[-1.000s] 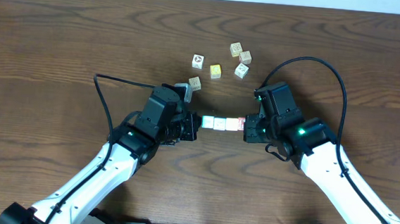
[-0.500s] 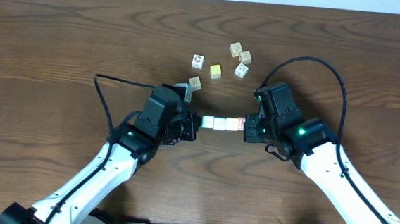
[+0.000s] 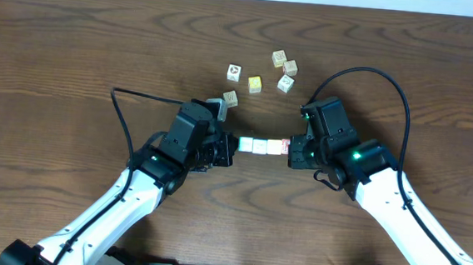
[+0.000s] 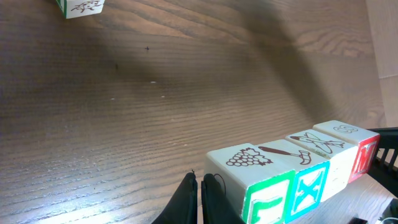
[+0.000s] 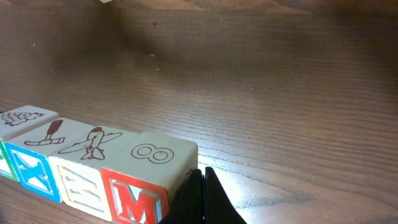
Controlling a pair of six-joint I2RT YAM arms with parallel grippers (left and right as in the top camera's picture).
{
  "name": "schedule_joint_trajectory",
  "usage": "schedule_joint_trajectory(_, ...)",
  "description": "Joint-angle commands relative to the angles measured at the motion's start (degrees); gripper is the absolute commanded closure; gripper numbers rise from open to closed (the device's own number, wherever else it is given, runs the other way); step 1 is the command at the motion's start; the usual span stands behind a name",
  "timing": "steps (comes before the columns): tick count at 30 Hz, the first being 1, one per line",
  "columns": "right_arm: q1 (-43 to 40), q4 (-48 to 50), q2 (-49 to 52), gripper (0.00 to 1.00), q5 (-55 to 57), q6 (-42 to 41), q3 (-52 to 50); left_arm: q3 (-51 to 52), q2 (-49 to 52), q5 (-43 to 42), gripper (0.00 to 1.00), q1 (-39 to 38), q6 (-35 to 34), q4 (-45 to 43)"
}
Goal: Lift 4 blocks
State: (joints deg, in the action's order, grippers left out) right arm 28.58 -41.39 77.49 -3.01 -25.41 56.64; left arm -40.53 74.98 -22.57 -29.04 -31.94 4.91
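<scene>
Four blocks form a tight row [image 3: 264, 145] between my two grippers. In the left wrist view the row runs green-faced block [image 4: 267, 199], blue X block [image 4: 308, 186], yellow-edged block [image 4: 339, 165], red block [image 4: 367, 155]. My left gripper [image 4: 200, 182] is shut, nothing between its fingers, its side pressed against the green block's end. The right wrist view shows the red M block [image 5: 137, 199] nearest, then the yellow one [image 5: 78, 180] and the blue X [image 5: 34, 168]. Shut and empty, my right gripper [image 5: 202, 174] presses on the red block's end. The row is held up off the table.
Several loose pale cubes lie behind the row, around a yellow cube [image 3: 255, 84], the nearest one [image 3: 230, 98] just behind my left gripper [image 3: 229, 149]. One cube [image 4: 81, 6] shows at the top of the left wrist view. Black cables arc from both arms.
</scene>
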Motion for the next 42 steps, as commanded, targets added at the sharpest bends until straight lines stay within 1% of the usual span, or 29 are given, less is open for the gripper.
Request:
schedule_joint_trajectory(1, 4.2, 1.7, -0.3, 0.99, -16.7, 0.4, 2.3, -4.5, -1.8, -11.7, 0.93, -2.7, -1.0, -2.5)
schedule_joint_trajectory(42, 4.3, 1.7, -0.3, 0.99, -16.5, 0.4, 2.3, -4.5, -2.8, -11.5, 0.93, -2.7, -0.9, -1.5)
